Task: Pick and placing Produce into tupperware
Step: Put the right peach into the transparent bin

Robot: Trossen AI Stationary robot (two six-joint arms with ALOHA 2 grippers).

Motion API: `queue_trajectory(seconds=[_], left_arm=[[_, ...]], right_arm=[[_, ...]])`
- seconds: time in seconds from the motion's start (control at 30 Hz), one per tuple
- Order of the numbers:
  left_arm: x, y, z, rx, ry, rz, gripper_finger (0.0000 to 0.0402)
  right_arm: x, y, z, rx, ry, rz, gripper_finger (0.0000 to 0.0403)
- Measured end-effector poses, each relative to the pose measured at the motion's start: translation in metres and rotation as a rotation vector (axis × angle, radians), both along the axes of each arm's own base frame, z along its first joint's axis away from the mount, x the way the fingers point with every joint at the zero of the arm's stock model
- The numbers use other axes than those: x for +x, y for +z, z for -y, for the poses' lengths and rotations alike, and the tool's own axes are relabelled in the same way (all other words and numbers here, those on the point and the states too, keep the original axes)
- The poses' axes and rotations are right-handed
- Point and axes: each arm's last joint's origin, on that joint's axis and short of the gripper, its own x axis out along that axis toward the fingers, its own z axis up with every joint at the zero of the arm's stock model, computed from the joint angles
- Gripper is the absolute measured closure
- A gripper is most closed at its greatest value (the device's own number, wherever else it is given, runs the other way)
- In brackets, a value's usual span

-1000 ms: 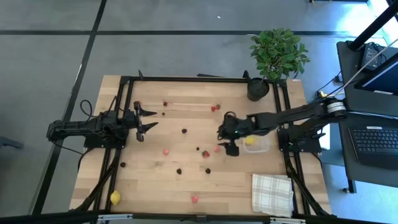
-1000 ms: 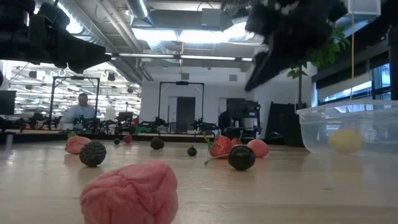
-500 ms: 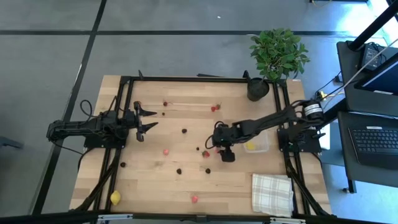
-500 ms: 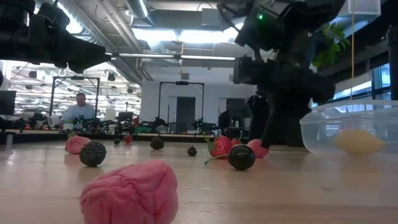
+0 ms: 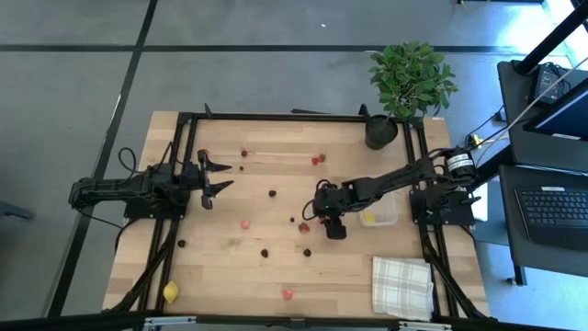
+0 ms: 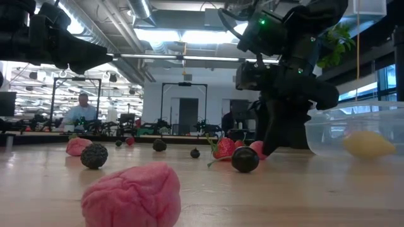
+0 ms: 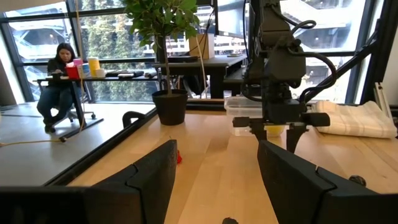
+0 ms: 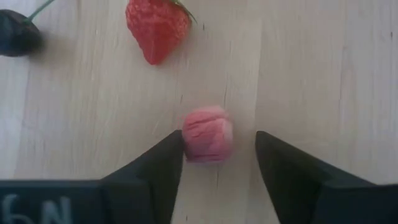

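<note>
Straddling a pink berry on the surface at nine o'clock of the tupperware, the right claw stood spread, one finger touching; small, light and probably soft, it wanted gentle pinching across its middle.

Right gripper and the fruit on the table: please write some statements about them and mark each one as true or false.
1. The right gripper is down at the table with a pink berry between its fingers. True.
2. The right gripper is fully shut on the pink berry. False: one finger is at the berry, the other stands clear of it.
3. A red strawberry lies on the wood just beyond the pink berry. True.
4. The tupperware holds nothing. False: a yellow lemon-like piece lies in it.
5. The left gripper holds a dark berry. False: it is open, holding nothing.
</note>
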Motion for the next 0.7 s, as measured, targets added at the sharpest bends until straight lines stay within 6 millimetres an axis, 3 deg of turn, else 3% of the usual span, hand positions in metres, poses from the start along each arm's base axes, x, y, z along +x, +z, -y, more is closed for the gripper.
queue_trajectory(seconds=[0.27,0.43,0.57,0.7], left_arm=[[0.0,0.0,0.0,0.0,0.0,0.0,0.0184],[0.0,0.0,0.0,0.0,0.0,0.0,0.0184],[0.0,0.0,0.0,0.0,0.0,0.0,0.0184],[0.0,0.0,0.0,0.0,0.0,0.0,0.0184]], right_arm=[[0.0,0.0,0.0,0.0,-0.001,-0.001,0.03],[-0.001,0.007,-0.001,0.026,0.011,0.016,0.0316],[-0.008,0.026,0.0,0.042,-0.002,0.039,0.0316],[-0.025,0.057,0.002,0.053,-0.034,0.064,0.0317]])
